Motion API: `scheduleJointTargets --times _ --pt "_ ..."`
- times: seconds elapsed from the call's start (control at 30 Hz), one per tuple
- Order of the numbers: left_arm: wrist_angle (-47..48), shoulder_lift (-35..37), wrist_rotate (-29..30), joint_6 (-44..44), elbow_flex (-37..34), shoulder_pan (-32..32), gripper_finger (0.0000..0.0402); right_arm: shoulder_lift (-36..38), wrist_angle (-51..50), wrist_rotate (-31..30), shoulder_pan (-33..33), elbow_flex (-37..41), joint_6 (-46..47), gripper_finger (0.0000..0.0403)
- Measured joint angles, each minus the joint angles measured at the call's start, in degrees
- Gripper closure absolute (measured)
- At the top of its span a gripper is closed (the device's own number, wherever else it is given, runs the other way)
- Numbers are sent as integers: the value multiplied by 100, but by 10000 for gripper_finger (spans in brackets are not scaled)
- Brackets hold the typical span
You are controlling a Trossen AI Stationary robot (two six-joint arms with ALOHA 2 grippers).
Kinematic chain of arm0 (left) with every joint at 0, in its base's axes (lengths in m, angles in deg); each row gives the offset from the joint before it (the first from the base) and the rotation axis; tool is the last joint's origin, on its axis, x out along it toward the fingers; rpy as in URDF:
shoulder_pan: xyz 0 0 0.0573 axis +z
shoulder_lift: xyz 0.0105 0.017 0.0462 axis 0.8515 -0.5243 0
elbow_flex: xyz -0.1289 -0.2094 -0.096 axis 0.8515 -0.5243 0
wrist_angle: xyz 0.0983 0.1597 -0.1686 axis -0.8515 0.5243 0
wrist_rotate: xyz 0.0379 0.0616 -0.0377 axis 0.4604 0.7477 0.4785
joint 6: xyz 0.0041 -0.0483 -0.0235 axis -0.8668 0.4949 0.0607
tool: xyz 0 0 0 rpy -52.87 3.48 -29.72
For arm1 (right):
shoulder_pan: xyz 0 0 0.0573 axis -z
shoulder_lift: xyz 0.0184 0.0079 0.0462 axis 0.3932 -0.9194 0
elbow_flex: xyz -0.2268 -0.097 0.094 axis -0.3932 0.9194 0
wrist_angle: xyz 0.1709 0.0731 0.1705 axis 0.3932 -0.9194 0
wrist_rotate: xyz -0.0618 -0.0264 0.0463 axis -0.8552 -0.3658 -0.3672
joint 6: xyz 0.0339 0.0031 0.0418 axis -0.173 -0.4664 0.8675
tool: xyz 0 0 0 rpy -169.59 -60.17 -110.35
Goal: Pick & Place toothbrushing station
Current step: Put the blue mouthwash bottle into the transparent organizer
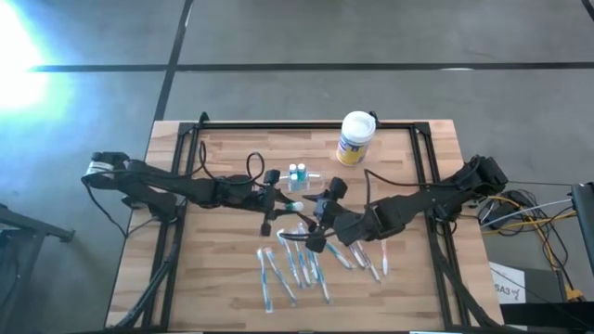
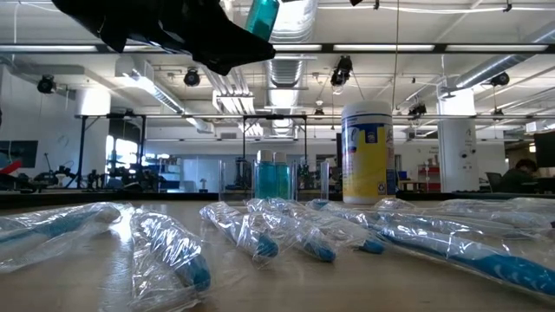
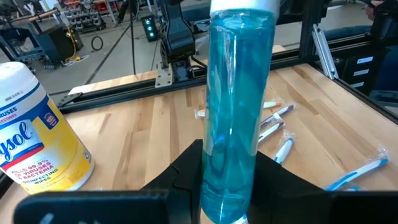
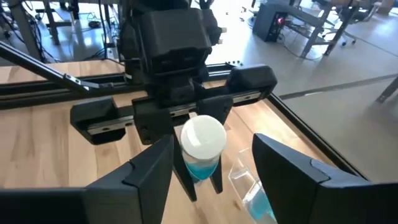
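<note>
The toothbrushing station, a small clear holder with blue tubes standing in it, rests on its base at the table's middle. My left gripper reaches in from the left, just near of the station, and is shut on a blue liquid-filled tube with a white cap. My right gripper comes from the right and is open. Its two fingers stand either side of the tube's white cap without touching it. In the low view the tube hangs high above the table. My left gripper pinches the tube's lower part between its two fingers. The fingers come roughly level from the table's left and lie across the tube. The tube stands upright with its cap on top, lifted clear of the table.
A white canister with a yellow-blue label stands at the far middle, behind the station. Several plastic-wrapped toothbrushes lie across the near middle of the table. Black frame rails border the tabletop.
</note>
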Motion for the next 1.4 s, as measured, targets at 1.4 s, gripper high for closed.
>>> scheduleJointTargets --times 1.4 --pt "1535 1052 -3 -59 13 4 179 480 -198 956 89 2 -679 321"
